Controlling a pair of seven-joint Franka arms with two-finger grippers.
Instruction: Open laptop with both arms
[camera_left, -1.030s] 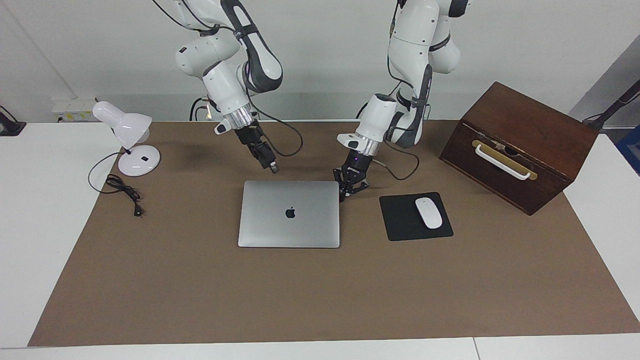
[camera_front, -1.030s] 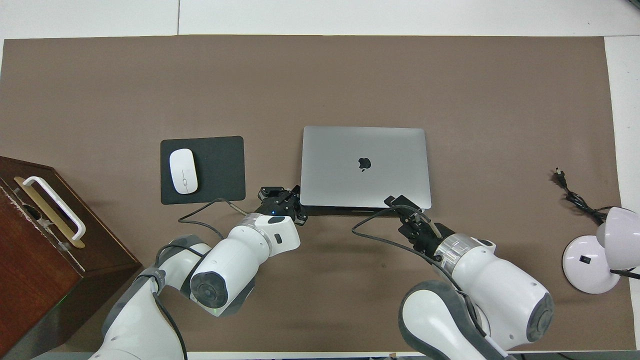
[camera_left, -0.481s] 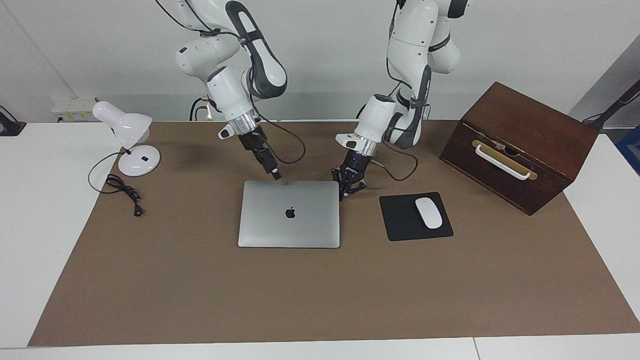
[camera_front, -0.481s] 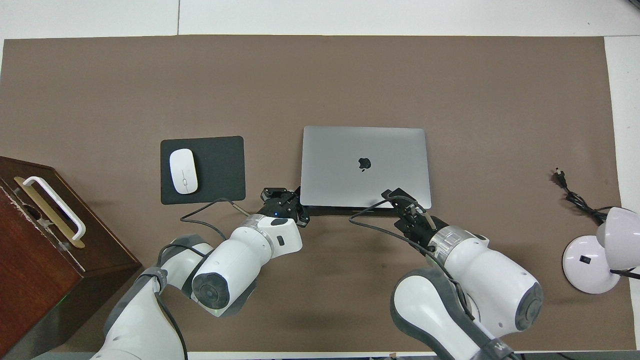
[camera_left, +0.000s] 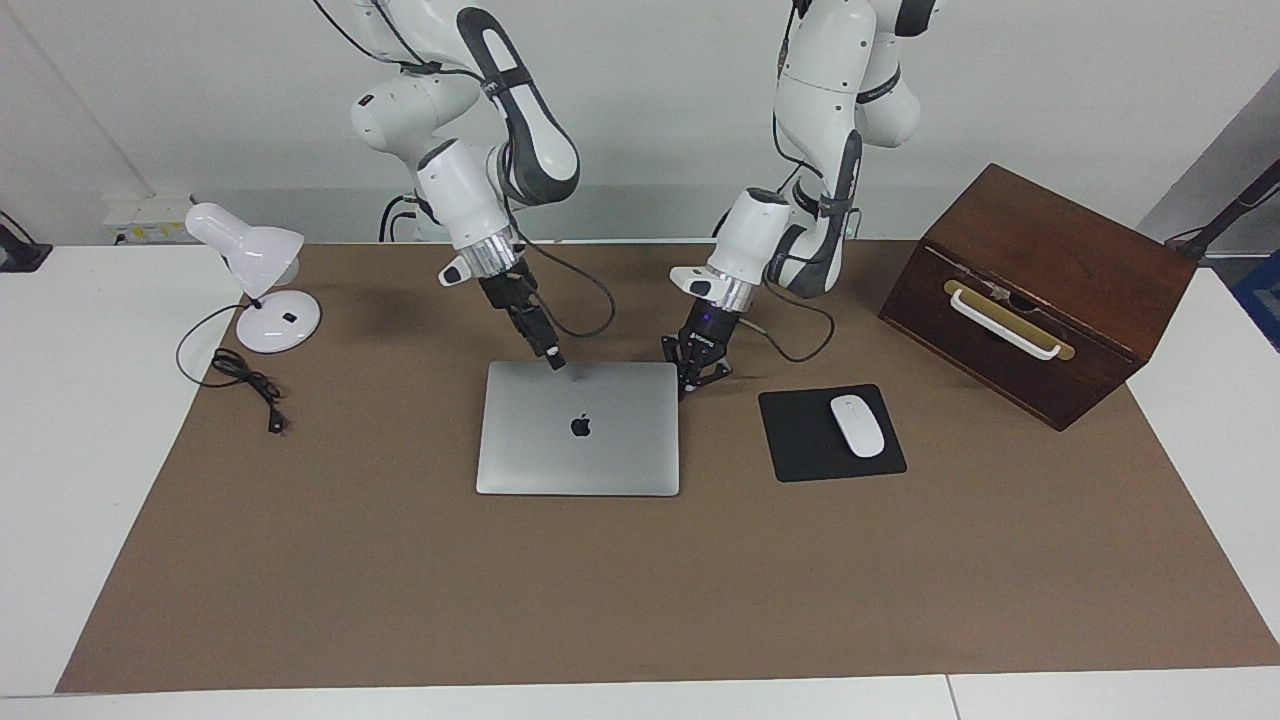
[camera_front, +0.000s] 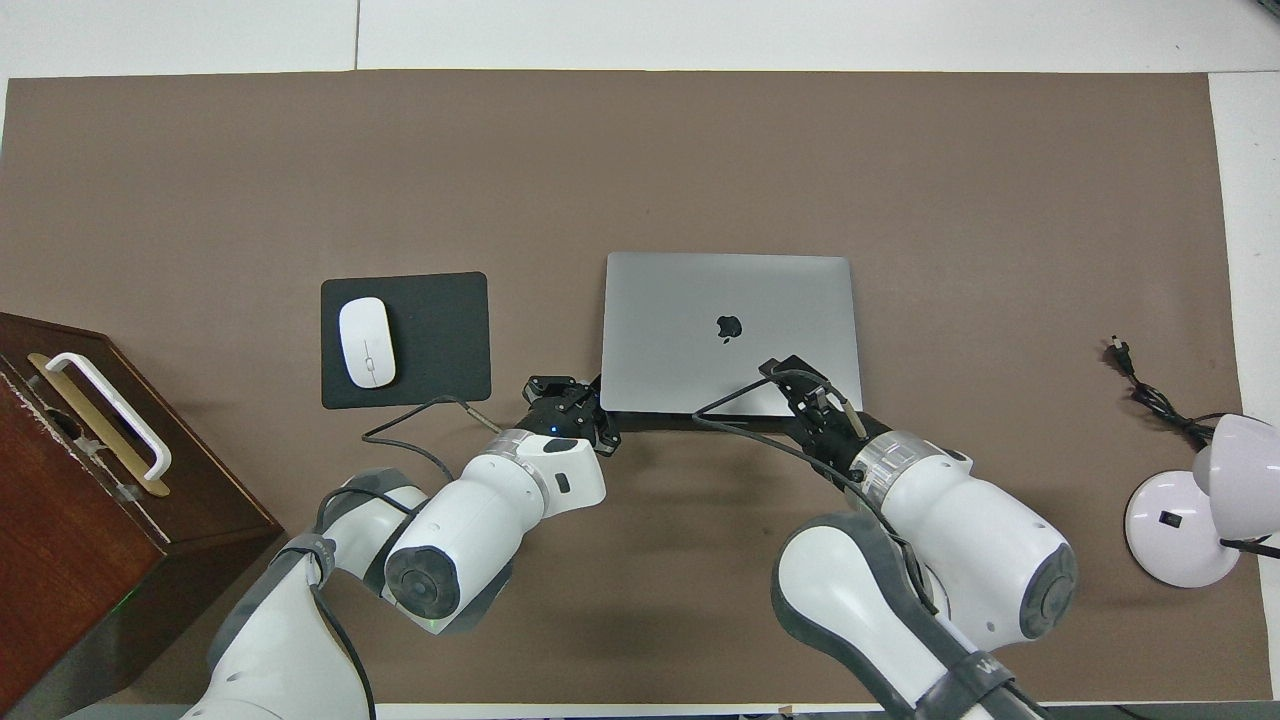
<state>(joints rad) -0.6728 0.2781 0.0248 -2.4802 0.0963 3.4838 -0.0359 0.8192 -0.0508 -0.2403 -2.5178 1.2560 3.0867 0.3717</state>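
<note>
The laptop (camera_left: 578, 428) lies closed, mid-counter, nearer the robots' edge. The left pincer (camera_left: 684, 388), clenched empty, sits at its near corner toward the mouse pad (camera_left: 831, 432). The right pincer (camera_left: 555, 362), fingers wide apart, tips onto the lid's near edge.

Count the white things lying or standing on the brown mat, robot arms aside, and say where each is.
2. A white mouse lies on the black mouse pad, beside the laptop. A white desk lamp stands at the right arm's end. None seem hidden.
</note>
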